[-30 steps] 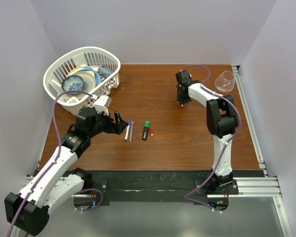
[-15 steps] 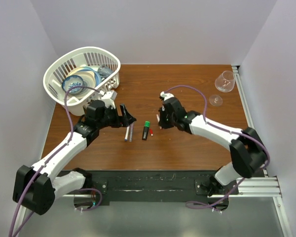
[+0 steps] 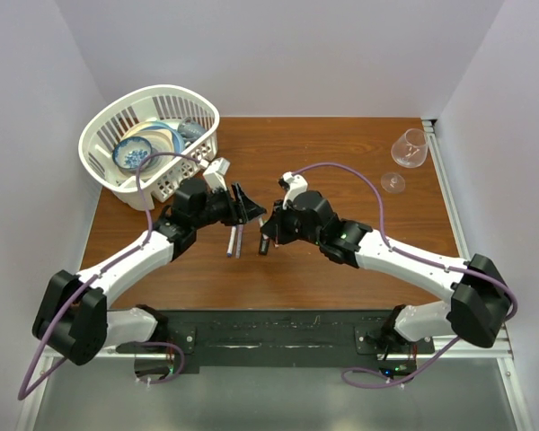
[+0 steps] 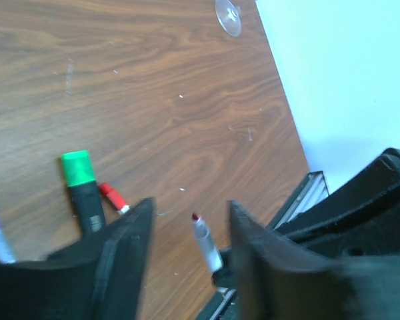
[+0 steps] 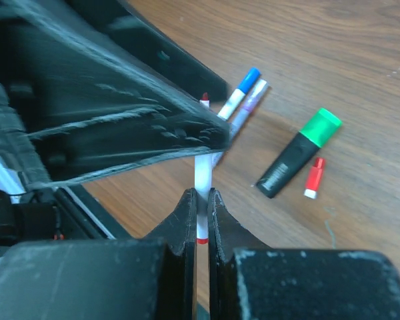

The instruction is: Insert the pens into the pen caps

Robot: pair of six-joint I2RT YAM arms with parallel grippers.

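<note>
My right gripper (image 5: 201, 195) is shut on a thin white pen (image 5: 202, 170) with a red tip and a red band, holding it above the table. My left gripper (image 4: 190, 204) is open, with its fingers (image 4: 123, 257) on either side of that pen's tip (image 4: 205, 241) and a gap on both sides. On the table lie a black marker with a green end (image 5: 297, 153), a small red cap (image 5: 313, 178), a blue-capped white pen (image 5: 242, 92) and a purple pen (image 5: 251, 100). In the top view both grippers (image 3: 251, 208) (image 3: 269, 230) meet over these pens (image 3: 234, 241).
A white basket (image 3: 108, 175) with dishes stands at the back left. A wine glass (image 3: 410, 149) lies at the back right near the table's edge. The right arm's purple cable arcs over the table's middle.
The right arm swung from the back right to the table's middle, still shut on the white pen. The left gripper moved right to meet it, and its jaws narrowed around the pen's tip.
</note>
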